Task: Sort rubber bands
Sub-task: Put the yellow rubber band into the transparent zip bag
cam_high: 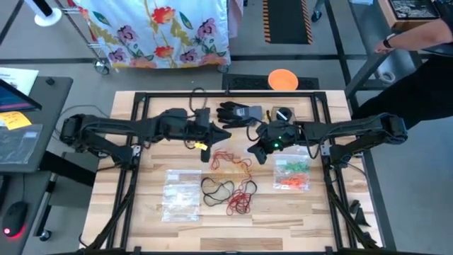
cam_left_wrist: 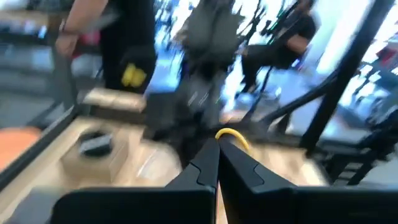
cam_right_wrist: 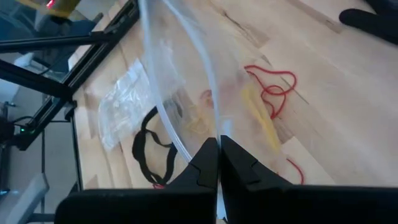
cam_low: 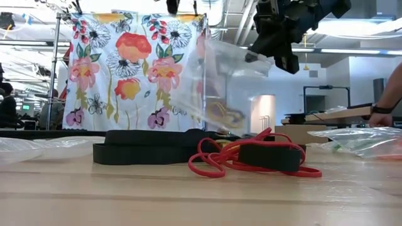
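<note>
Even overhead light, table bright, shadows soft and short. Low view: ceiling strip lights blown out, backlit; near wood out of focus, clear bag hazy w/ glare. Left wrist view heavy motion blur, bright windows behind. Right wrist view sharp-ish, bag edge smeared.

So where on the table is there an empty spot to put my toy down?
Bare wood shows along the near edge, below the left bag and the bag of green and orange bands. The far left corner is also free. The middle is crowded: red bands, black bands, both arms above, and the black glove at the far edge.
</note>
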Controlling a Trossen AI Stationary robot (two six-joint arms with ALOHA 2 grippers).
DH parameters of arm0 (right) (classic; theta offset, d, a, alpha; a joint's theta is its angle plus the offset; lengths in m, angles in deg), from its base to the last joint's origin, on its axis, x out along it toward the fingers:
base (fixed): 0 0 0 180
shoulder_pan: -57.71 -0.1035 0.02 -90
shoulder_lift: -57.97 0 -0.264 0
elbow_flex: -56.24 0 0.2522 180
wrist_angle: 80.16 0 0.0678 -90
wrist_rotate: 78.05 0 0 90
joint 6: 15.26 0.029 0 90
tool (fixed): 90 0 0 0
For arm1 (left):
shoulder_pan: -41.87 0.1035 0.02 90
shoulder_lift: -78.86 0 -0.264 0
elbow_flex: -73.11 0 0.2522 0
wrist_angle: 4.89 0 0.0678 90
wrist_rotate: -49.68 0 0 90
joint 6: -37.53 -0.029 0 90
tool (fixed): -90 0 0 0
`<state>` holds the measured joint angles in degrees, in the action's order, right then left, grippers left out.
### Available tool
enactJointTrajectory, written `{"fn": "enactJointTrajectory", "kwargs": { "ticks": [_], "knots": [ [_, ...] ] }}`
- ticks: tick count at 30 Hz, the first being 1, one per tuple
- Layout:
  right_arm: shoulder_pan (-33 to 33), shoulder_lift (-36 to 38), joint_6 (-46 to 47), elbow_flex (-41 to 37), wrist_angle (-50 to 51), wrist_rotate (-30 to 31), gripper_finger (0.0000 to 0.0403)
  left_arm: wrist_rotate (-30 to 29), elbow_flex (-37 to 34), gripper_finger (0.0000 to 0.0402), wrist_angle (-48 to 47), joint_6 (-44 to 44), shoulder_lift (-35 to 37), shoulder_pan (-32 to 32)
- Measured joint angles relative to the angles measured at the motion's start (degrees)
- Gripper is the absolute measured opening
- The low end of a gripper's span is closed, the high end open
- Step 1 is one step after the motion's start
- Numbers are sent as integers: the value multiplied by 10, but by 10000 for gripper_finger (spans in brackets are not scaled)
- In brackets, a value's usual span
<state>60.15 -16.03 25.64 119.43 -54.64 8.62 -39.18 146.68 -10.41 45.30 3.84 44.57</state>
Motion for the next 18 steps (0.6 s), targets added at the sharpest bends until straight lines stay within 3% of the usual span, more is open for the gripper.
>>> {"fn": "enactJointTrajectory", "kwargs": {
  "ticks": [11, 18],
  "knots": [
    [1, -14, 11, 0, -16, -1, 5, -5, 0, 0, 38, 1, -23, 4],
    [20, -26, 13, 0, -20, -9, 5, 51, 0, 0, 136, 25, -38, 4]
  ]
}}
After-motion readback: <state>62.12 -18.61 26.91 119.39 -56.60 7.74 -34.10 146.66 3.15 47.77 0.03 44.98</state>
